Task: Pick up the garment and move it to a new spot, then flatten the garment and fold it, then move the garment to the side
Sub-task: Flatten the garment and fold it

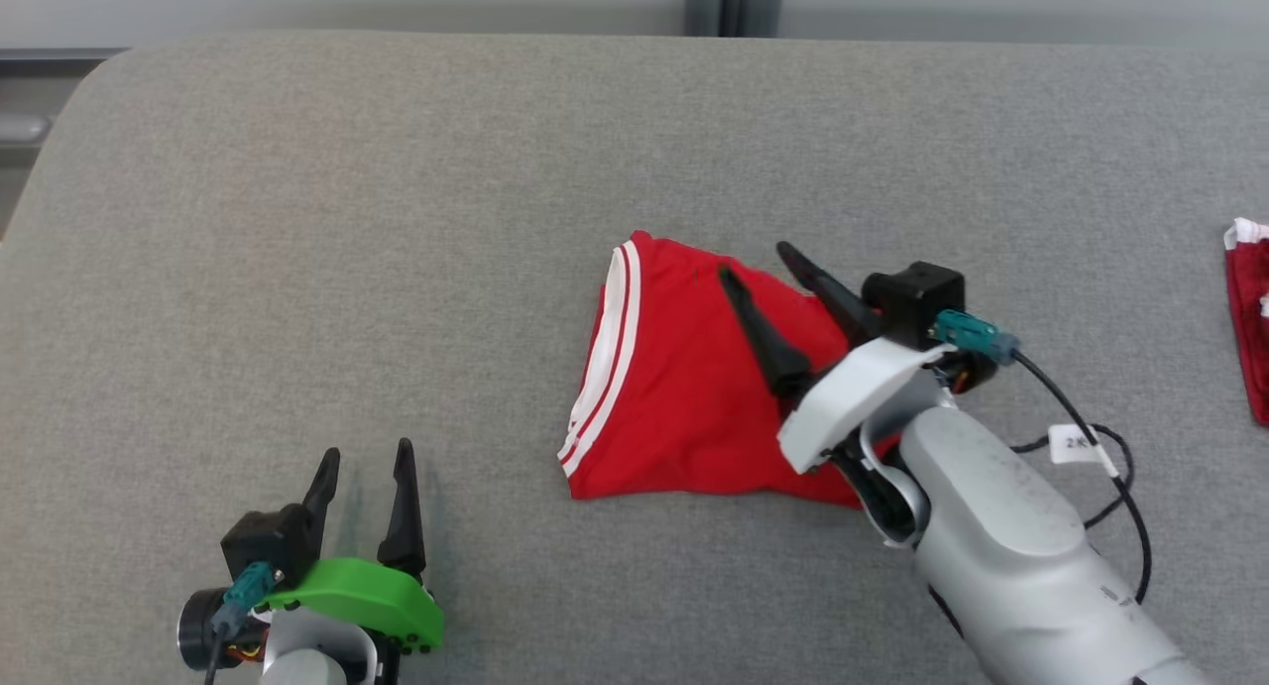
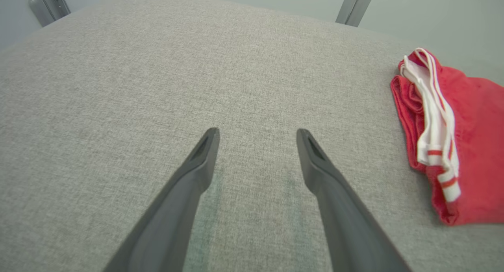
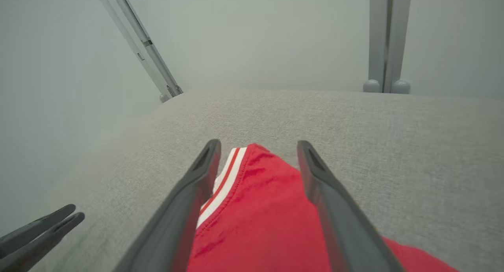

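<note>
A red garment (image 1: 684, 388) with white stripes along its left edge lies folded near the middle of the grey padded table (image 1: 397, 219). My right gripper (image 1: 758, 264) hovers open over the garment's right part, fingers pointing up and to the left; in the right wrist view the red cloth (image 3: 256, 209) lies between and below its open fingers (image 3: 189, 193). My left gripper (image 1: 367, 462) stands open at the lower left over bare fabric, well left of the garment. The left wrist view has the garment (image 2: 460, 146) at its right edge, apart from that gripper (image 2: 256, 136).
Another red and white cloth (image 1: 1249, 318) lies at the table's far right edge. A black cable with a white tag (image 1: 1076, 442) trails from my right wrist. The table's back edge meets a pale wall with metal posts (image 3: 388, 39).
</note>
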